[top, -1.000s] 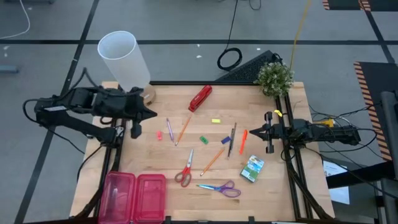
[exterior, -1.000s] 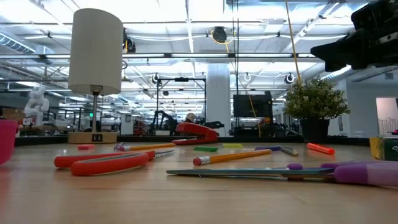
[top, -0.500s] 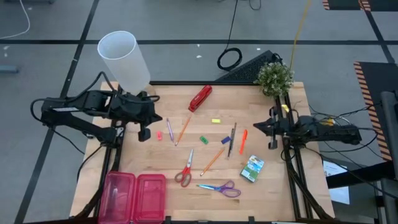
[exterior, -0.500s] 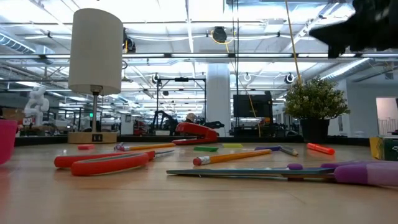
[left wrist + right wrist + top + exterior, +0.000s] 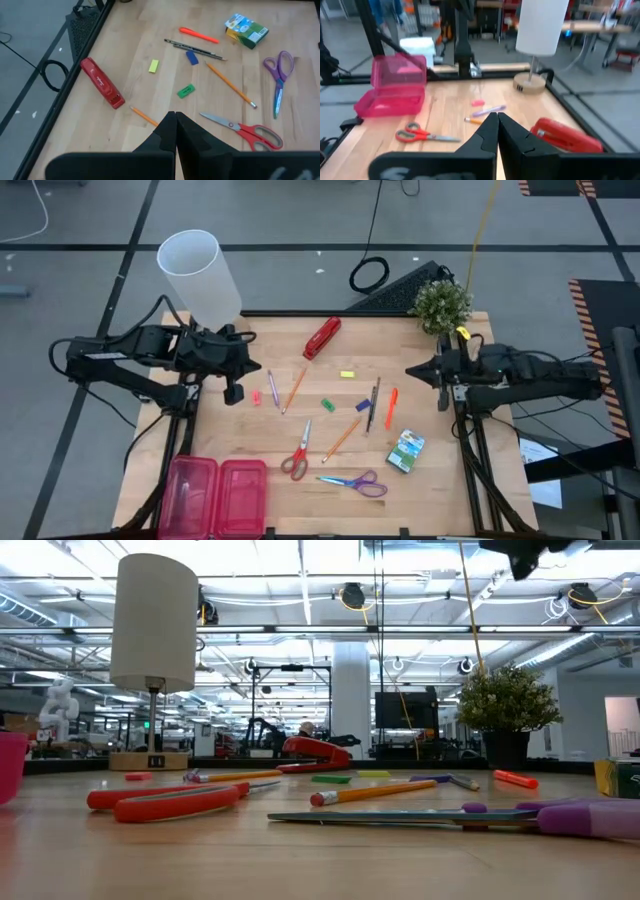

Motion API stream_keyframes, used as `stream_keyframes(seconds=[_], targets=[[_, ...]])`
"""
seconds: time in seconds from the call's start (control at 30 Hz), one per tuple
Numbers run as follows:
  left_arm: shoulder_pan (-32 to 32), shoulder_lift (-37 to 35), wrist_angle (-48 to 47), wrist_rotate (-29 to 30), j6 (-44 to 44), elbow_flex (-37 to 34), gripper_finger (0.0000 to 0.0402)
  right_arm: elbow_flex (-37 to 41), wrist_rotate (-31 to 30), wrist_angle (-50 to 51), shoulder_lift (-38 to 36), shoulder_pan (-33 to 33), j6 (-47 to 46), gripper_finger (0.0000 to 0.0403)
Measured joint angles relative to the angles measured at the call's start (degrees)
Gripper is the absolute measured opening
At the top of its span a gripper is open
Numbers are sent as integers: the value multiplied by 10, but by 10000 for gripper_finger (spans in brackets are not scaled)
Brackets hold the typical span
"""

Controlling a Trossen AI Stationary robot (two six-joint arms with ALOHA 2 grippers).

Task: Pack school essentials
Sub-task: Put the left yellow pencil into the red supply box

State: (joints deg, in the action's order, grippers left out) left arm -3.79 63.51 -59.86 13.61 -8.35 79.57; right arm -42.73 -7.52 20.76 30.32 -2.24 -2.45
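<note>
Wooden table (image 5: 420,490) with a pink case (image 5: 217,498) lying open at its near left corner — seemingly nothing inside it. Scattered across the boards: red-handled scissors (image 5: 297,454), purple-handled scissors (image 5: 355,482), orange pencils (image 5: 342,439), a crayon box (image 5: 405,451) and small erasers (image 5: 327,405). Left gripper (image 5: 233,392) hovers by the lamp (image 5: 200,277), fingers pressed together; right gripper (image 5: 444,398) hangs at the right edge beside the plant (image 5: 441,305), likewise closed — both empty

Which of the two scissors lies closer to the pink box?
The red-handled scissors. They lie just beside the open pink box, while the purple-handled scissors sit farther along, toward the crayon box.
</note>
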Motion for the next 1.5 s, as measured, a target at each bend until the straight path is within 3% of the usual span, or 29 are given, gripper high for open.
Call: stream_keyframes(seconds=[0.27, 0.43, 0.57, 0.73, 0.93, 1.13, 1.5], targets=[[0, 0, 0, 0, -11, 0, 3, -149, 1, 163, 126, 0, -47, 0], [0, 4, 3, 1, -26, -2, 3, -198, 2, 222, 172, 0, -67, 0], [-3, 6, 30, 5, -44, -41, 3, -191, 1, 223, 187, 0, -73, 0], [-4, 7, 157, 6, -49, -142, 3, -146, 1, 194, 192, 0, -74, 0], [17, 30, 259, 30, -156, -237, 29, -81, 1, 127, 192, 0, -74, 0], [49, 107, 259, 35, -250, -250, 73, -41, 1, 78, 192, 0, -59, 0], [99, 248, 279, 2, -328, -246, 174, -37, 1, 73, 192, 0, -58, 0]])
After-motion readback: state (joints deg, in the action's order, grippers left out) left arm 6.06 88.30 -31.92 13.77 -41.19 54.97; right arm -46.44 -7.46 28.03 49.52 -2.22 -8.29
